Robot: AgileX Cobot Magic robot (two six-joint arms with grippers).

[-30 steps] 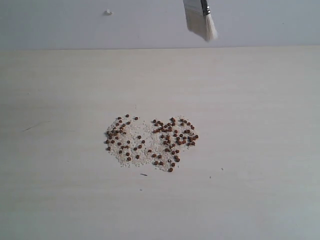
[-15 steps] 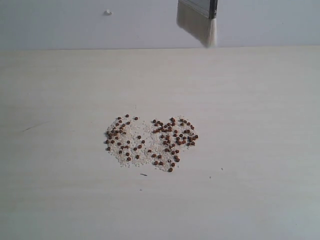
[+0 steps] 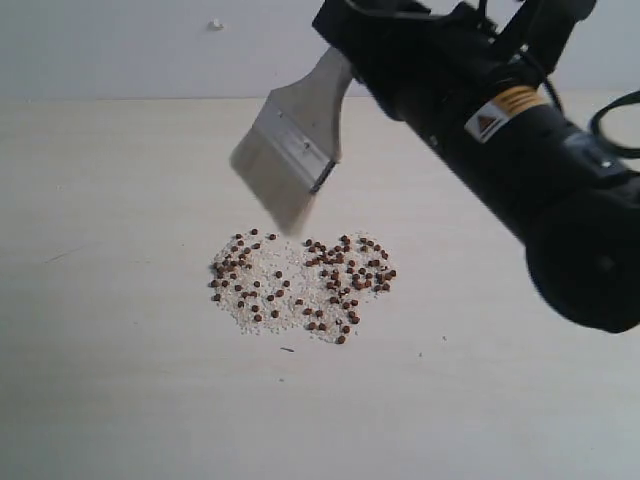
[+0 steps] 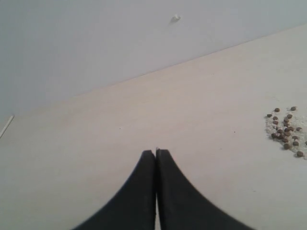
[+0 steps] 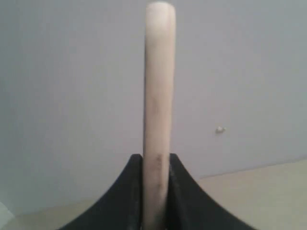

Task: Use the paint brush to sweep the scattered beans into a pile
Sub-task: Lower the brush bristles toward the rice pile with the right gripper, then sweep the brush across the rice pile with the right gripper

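Observation:
Reddish-brown beans [image 3: 300, 285] lie mixed with whitish grains in a flat, two-lobed patch on the pale table, not heaped into a mound. The paint brush [image 3: 295, 140] hangs tilted above the patch's far edge, its pale bristles [image 3: 272, 190] blurred and just over the beans. My right gripper [image 3: 355, 45] is shut on the wooden handle [image 5: 159, 86], which stands between its black fingers [image 5: 136, 191]. My left gripper [image 4: 156, 152] is shut with nothing in it, well above bare table, with the edge of the bean patch [image 4: 285, 132] off to its side.
The black right arm [image 3: 520, 150] fills the upper right of the exterior view. A pale wall [image 3: 120, 50] runs behind the table's far edge, with a small white speck [image 3: 215, 24] on it. A thin dark fleck [image 3: 288, 349] lies near the patch.
The brush has come down and to the left from the top edge to just above the beans. The right arm has swung into view. The beans have not moved.

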